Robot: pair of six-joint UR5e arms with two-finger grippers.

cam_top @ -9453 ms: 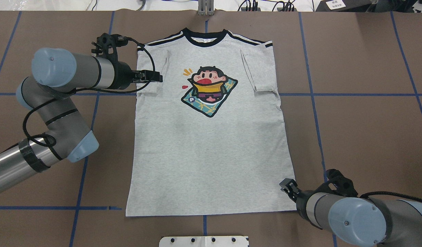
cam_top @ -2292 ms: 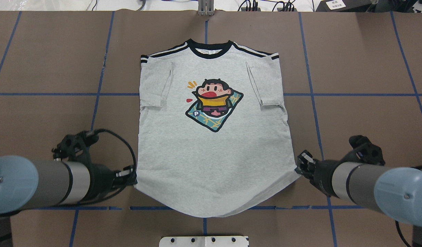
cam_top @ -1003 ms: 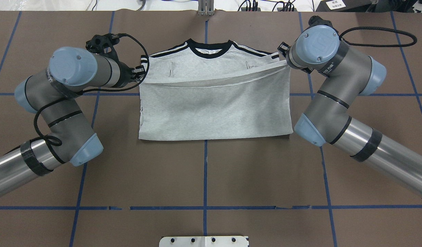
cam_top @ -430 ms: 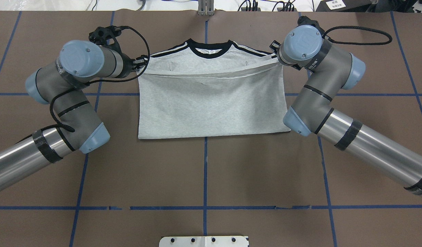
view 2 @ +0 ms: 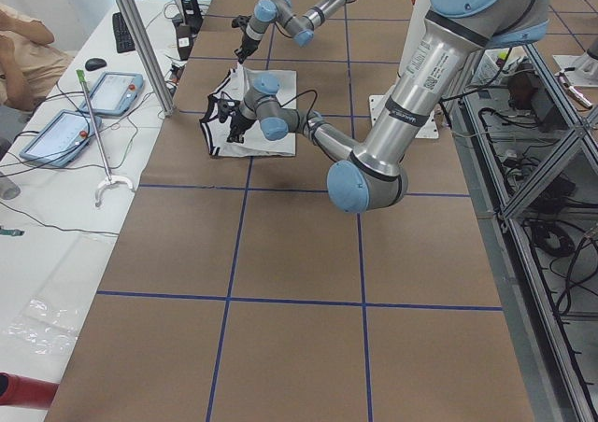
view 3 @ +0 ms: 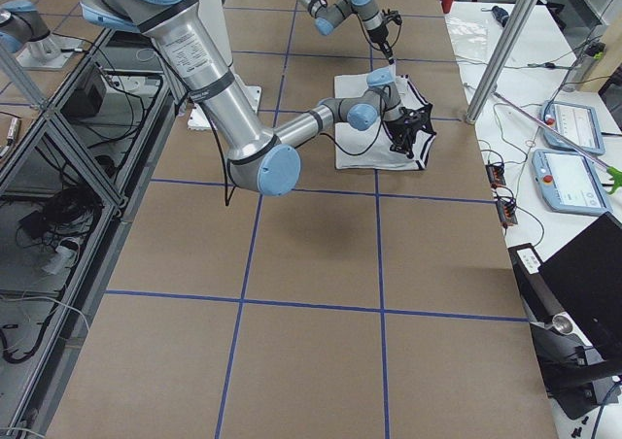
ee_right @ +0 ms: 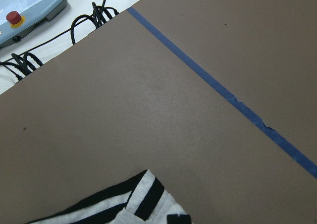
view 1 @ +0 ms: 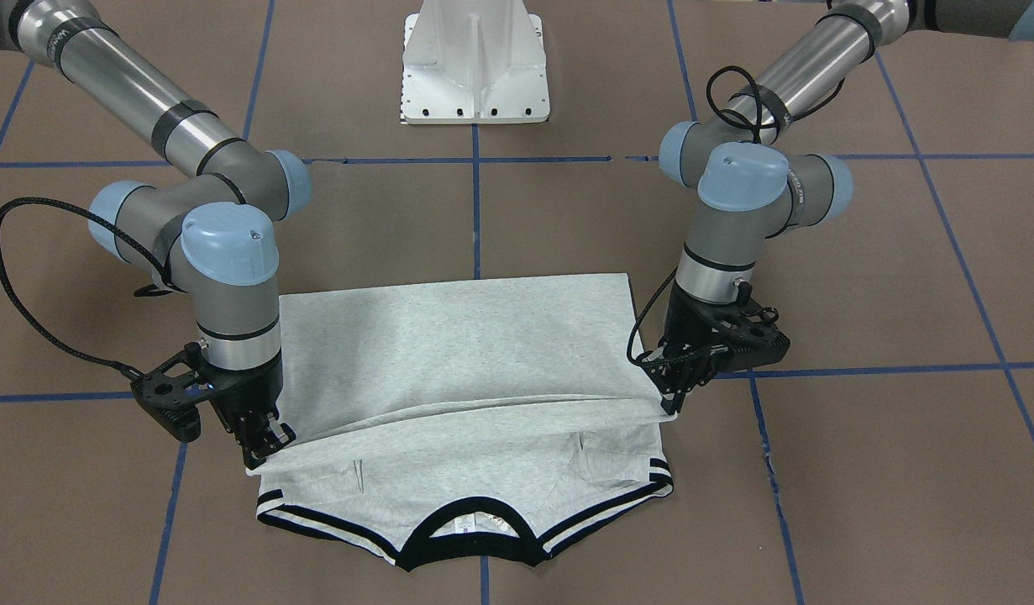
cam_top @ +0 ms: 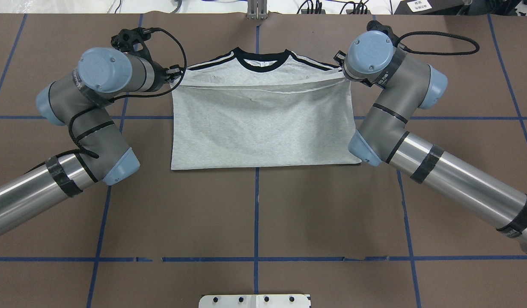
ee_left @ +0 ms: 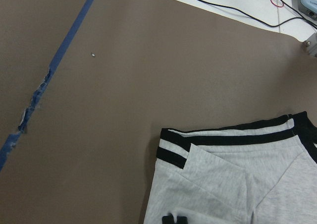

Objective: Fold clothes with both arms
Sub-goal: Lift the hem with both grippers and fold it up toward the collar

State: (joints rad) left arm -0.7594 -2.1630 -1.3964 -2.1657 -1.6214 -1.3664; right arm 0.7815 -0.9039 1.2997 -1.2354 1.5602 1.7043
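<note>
The grey T-shirt [cam_top: 263,128] lies on the brown table, folded in half, its bottom hem carried up to just short of the black collar [cam_top: 260,60]. The print is hidden under the fold. My left gripper [cam_top: 175,77] is shut on the hem's corner at the striped left shoulder; in the front view it is on the right [view 1: 669,402]. My right gripper [cam_top: 343,73] is shut on the other hem corner, on the left of the front view [view 1: 265,444]. The hem sags slightly between them. The left wrist view shows the striped sleeve [ee_left: 223,179], the right wrist view a striped corner [ee_right: 143,196].
The white pedestal plate [cam_top: 254,300] is at the table's near edge, at the top of the front view [view 1: 476,67]. Blue tape lines [cam_top: 256,214] cross the brown table cover. Tablets [view 2: 56,133] and a metal pole [view 2: 140,39] stand past the table's far edge.
The shirt lay flat, print up. Both grippers took its bottom corners and carried the hem up over the print. In the last second the hem moved further toward the collar.
</note>
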